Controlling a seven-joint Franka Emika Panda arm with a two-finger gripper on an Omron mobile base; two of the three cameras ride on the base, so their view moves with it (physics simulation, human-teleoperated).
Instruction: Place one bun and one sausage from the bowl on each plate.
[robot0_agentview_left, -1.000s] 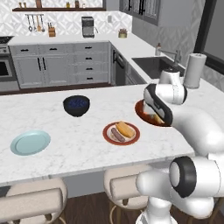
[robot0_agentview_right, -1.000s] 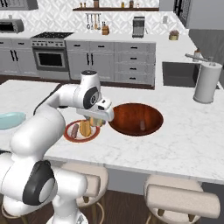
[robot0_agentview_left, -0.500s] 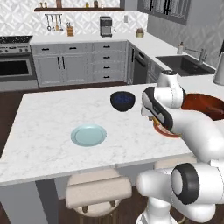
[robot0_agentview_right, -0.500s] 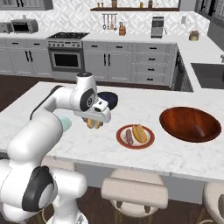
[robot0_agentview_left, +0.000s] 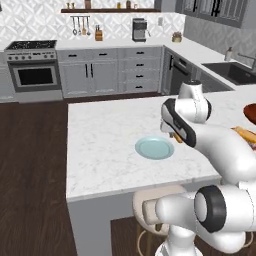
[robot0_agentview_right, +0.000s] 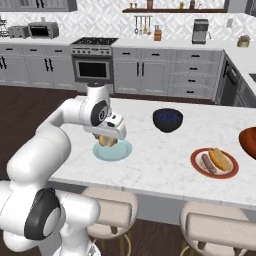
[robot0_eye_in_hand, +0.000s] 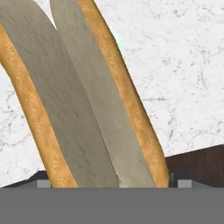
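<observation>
A split bun (robot0_eye_in_hand: 87, 109) with a golden crust stands between my gripper's jaws, and the gripper (robot0_eye_in_hand: 111, 181) is shut on it. In the right base view the gripper (robot0_agentview_right: 107, 138) hangs just above the pale blue-green plate (robot0_agentview_right: 121, 152), the bun (robot0_agentview_right: 105, 141) peeking out below it. The same plate (robot0_agentview_left: 150, 149) lies left of the hand (robot0_agentview_left: 175, 135) in the left base view. The red-rimmed plate (robot0_agentview_right: 196, 165) holds a bun (robot0_agentview_right: 220, 158) and a sausage (robot0_agentview_right: 207, 163). The wooden bowl (robot0_agentview_right: 249, 141) is cut off at the right edge.
A dark blue-black bowl (robot0_agentview_right: 167, 120) stands at the island's far side between the two plates. The island's front edge (robot0_agentview_right: 150, 187) has stools (robot0_agentview_right: 107, 212) under it. Dark wood floor (robot0_agentview_left: 30, 165) lies to the island's left, cabinets and an oven behind.
The base has driven left along the island, so the whole scene has shifted right. The gripper still carries the bun and now hangs over the pale blue-green plate instead of by the bowl.
</observation>
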